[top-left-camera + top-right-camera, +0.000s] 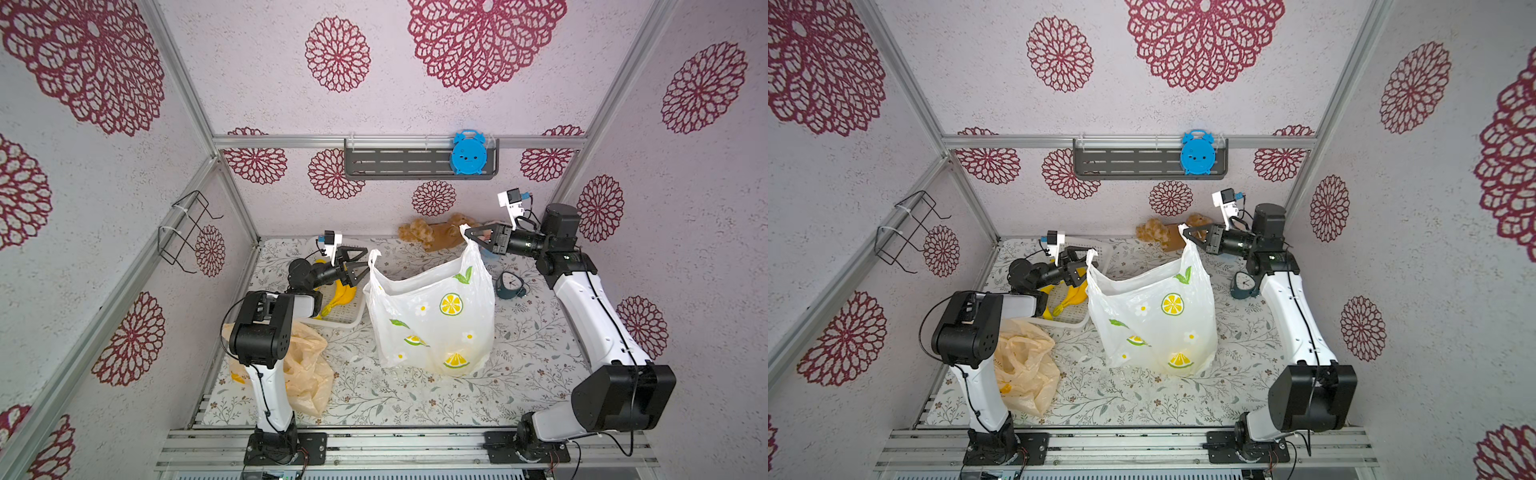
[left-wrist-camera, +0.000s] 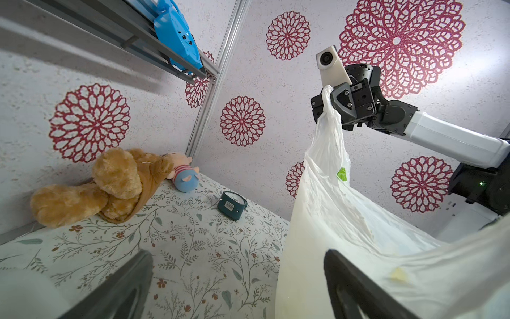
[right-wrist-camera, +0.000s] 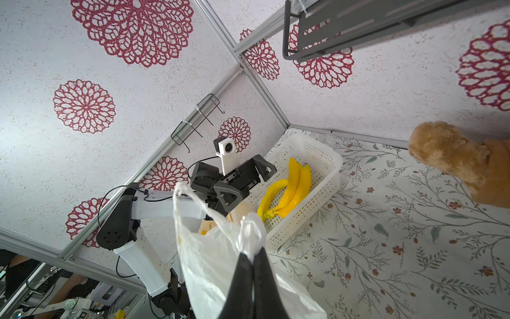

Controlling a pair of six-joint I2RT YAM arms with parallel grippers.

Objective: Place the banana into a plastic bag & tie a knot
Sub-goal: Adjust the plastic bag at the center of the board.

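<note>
A white plastic bag point(image 1: 432, 316) point(image 1: 1154, 320) printed with lemon slices stands open mid-table. My right gripper point(image 1: 467, 235) point(image 3: 252, 254) is shut on one bag handle point(image 3: 249, 229) and holds it up. The other handle point(image 1: 374, 255) stands free on the bag's left side. My left gripper point(image 1: 365, 262) point(image 2: 237, 284) is open right beside that handle, one finger against the bag's wall point(image 2: 345, 221), nothing between the jaws. The yellow bananas point(image 1: 343, 295) point(image 3: 289, 190) lie in a white basket point(image 1: 353, 322) point(image 3: 317, 154) below the left gripper.
A crumpled orange-tinted bag point(image 1: 307, 365) lies by the left arm's base. A brown teddy bear point(image 1: 436, 235) and a small doll point(image 2: 185, 174) lie at the back wall. A dark teal alarm clock point(image 1: 510, 285) sits near the right arm. A shelf holds a blue clock point(image 1: 468, 153).
</note>
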